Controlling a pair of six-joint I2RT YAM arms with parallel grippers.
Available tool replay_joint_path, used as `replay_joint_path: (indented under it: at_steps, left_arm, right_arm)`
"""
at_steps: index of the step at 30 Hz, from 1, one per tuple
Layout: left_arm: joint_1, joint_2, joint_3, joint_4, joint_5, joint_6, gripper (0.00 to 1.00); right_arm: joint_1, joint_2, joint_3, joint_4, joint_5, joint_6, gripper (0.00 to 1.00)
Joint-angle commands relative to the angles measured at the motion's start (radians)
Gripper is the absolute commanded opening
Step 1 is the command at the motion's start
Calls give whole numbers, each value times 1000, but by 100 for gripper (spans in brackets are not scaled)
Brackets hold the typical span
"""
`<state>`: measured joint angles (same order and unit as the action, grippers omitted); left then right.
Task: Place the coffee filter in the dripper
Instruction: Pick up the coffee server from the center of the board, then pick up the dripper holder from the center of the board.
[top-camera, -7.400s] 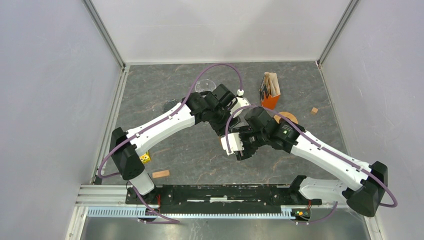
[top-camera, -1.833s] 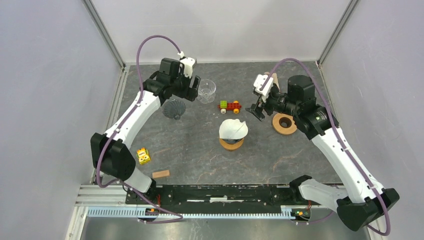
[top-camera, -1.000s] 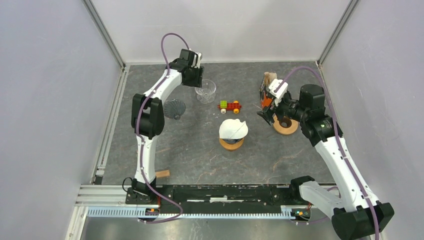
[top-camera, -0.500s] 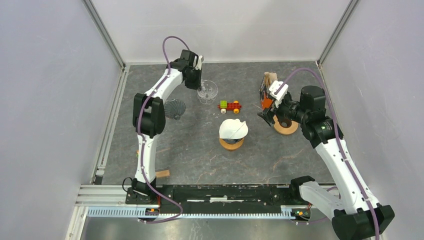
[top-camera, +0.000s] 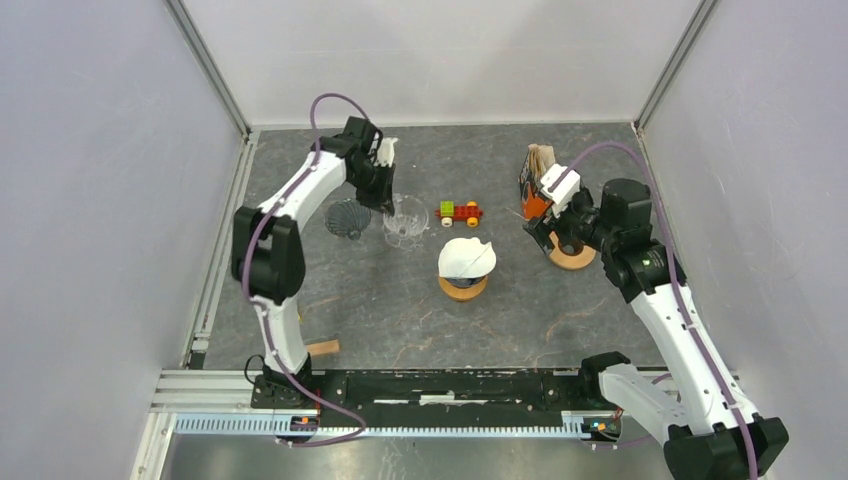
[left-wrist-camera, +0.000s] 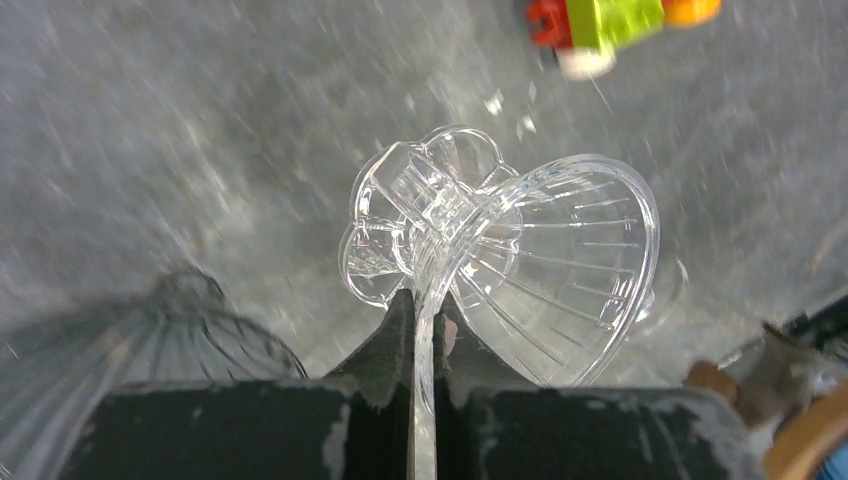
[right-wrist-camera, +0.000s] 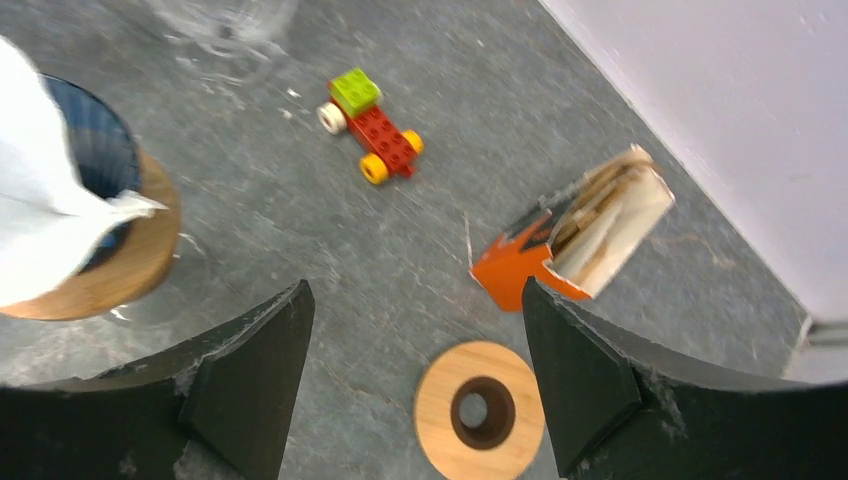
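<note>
- Your left fingers (left-wrist-camera: 385, 345) are clenched on the clear dripper (left-wrist-camera: 560, 270), far left.
- Your right fingers (right-wrist-camera: 255, 365) hang released above the wooden ring (right-wrist-camera: 480, 410).
- The white coffee filter (top-camera: 466, 256) sits mid-counter in the blue dripper (right-wrist-camera: 100, 150).

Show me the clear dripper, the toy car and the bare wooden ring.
clear dripper (left-wrist-camera: 570, 260): left wrist view, on its ribbed cone wall.
toy car (right-wrist-camera: 385, 135): right wrist view, on its red body.
bare wooden ring (right-wrist-camera: 432, 402): right wrist view, on the wood left of its hole.
</note>
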<state>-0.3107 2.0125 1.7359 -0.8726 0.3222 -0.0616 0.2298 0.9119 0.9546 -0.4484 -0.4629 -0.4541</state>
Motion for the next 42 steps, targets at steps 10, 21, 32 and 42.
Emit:
replay_joint_path:
  at_steps: [10, 21, 32, 42]
  left_arm:
    - [-1, -424, -525, 154, 167, 122, 2]
    - [0, -480, -652, 266, 150, 136, 3]
    - [64, -457, -682, 352, 113, 116, 2]
    - [88, -417, -669, 420, 112, 73, 7]
  right_arm:
    - [-190, 198, -47, 29, 324, -29, 84]
    - [-312, 499, 30, 11, 383, -160, 83]
    - [-364, 713, 117, -26, 331, -183, 83]
    - [-370, 792, 140, -42, 275, -177, 81]
